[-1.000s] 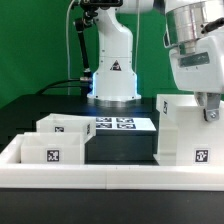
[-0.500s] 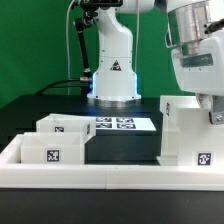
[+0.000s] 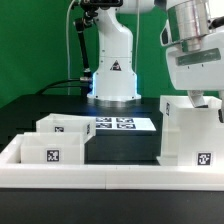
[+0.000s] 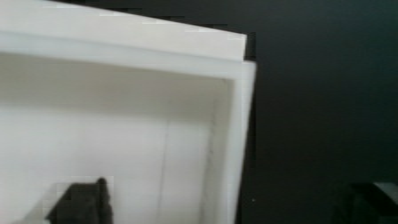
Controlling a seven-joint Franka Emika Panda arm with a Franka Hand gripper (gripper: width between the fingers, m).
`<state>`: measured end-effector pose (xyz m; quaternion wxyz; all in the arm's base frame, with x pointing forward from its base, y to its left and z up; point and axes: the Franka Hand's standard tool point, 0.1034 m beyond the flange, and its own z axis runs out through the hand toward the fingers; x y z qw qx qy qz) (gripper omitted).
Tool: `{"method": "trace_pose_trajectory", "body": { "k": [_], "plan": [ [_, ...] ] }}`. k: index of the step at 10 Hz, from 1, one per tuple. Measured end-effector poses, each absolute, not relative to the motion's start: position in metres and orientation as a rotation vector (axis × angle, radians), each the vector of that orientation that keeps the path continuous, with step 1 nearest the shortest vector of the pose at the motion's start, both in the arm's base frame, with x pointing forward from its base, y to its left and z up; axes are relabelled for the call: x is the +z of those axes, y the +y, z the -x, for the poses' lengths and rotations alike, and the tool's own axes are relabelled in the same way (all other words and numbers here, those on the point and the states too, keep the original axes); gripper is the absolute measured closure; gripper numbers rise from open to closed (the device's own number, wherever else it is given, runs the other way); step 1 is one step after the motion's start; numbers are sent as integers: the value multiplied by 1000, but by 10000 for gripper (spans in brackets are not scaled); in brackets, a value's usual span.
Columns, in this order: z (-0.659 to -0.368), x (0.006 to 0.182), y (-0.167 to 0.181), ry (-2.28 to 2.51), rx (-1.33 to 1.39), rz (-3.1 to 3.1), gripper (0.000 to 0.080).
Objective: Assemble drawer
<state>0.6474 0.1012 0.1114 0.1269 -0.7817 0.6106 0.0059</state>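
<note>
A large white drawer box (image 3: 190, 135) with a marker tag stands at the exterior view's right. My gripper (image 3: 208, 100) straddles its side wall, open and empty. In the wrist view the two dark fingertips (image 4: 80, 200) stand far apart on either side of the box's white side wall (image 4: 228, 120), and my gripper (image 4: 231, 205) holds nothing. Two smaller white drawer parts (image 3: 58, 140) with tags stand at the exterior view's left.
The marker board (image 3: 122, 124) lies flat at the middle back, in front of the robot base (image 3: 114, 80). A long white rail (image 3: 110, 178) runs along the front edge. The table top is black.
The large box shifted slightly toward the exterior view's right, then my gripper opened.
</note>
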Motion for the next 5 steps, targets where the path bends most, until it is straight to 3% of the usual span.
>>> {"method": "trace_pose_trajectory", "body": {
  "k": [1, 5],
  "plan": [
    [-644, 120, 100, 1693, -4, 2333, 156],
    [-637, 164, 82, 1319, -76, 2537, 151]
  ]
}}
